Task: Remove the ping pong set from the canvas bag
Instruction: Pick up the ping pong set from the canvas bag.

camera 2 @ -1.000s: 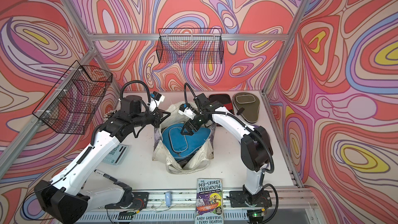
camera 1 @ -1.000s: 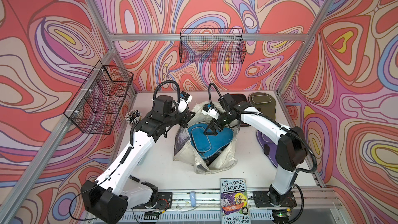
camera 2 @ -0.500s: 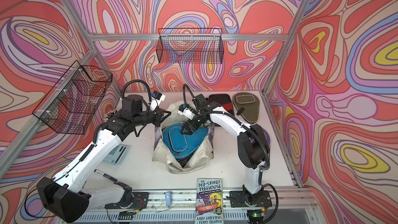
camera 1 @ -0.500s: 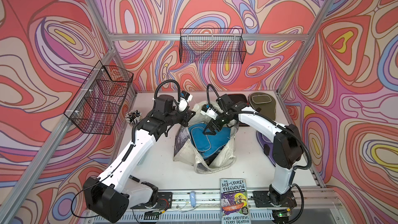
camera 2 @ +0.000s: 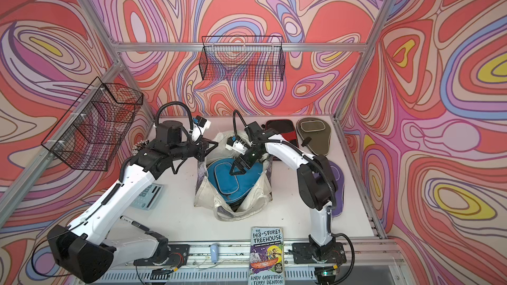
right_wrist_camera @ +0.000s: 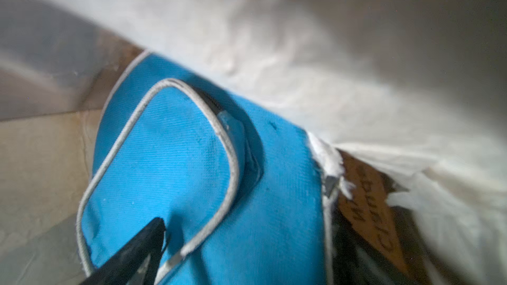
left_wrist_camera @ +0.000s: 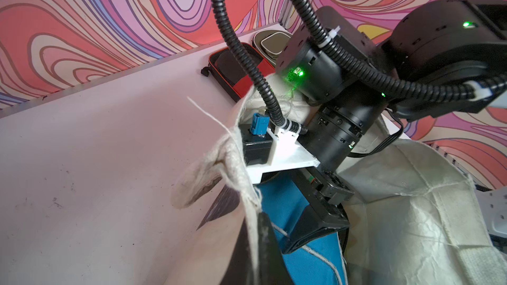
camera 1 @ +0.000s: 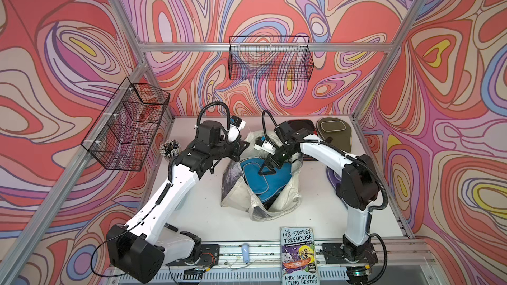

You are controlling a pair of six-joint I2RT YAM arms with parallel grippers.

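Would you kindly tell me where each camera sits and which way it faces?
Both top views: high above the front edge, looking down and back at the table; the left arm and right arm show.
Left wrist: on the left arm, looking across the rim of the canvas bag at the right arm; both own fingers show.
Right wrist: on the right arm, looking into the bag at the blue case; both own fingers show.
Shared: every view shows the blue case.
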